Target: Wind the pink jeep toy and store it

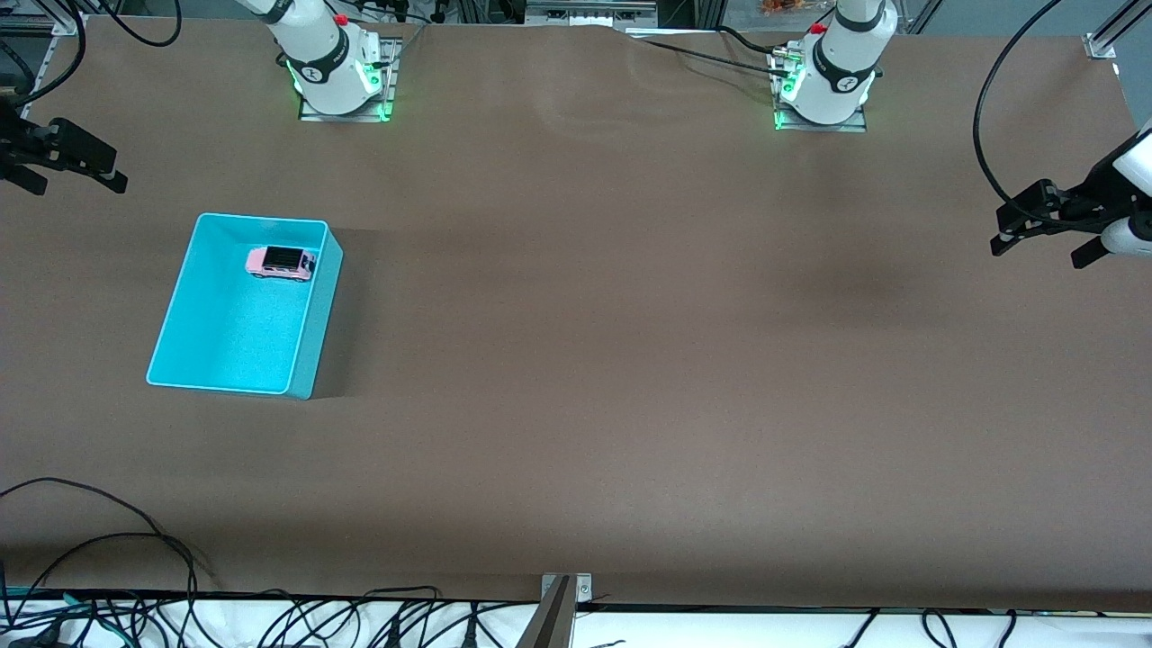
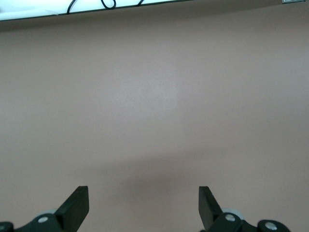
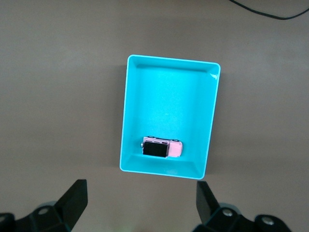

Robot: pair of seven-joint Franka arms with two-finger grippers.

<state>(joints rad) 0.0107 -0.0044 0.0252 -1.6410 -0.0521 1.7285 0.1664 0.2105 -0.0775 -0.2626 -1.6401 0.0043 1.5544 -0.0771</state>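
The pink jeep toy point(image 1: 281, 262) stands on its wheels inside the turquoise bin point(image 1: 319, 328), at the bin's end farther from the front camera. The right wrist view shows the jeep point(image 3: 161, 148) in the bin point(image 3: 166, 104) from above. My right gripper point(image 1: 81, 184) is open and empty, up over the table at the right arm's end, apart from the bin; its fingers point(image 3: 72, 198) frame bare table. My left gripper point(image 1: 1035, 254) is open and empty, up over the table at the left arm's end; its wrist view point(image 2: 144, 205) shows mostly bare table.
The brown table point(image 1: 630, 342) stretches between the two grippers. Black cables point(image 1: 135, 549) lie along the table's edge nearest the front camera. The arm bases point(image 1: 337, 76) stand at the edge farthest from that camera.
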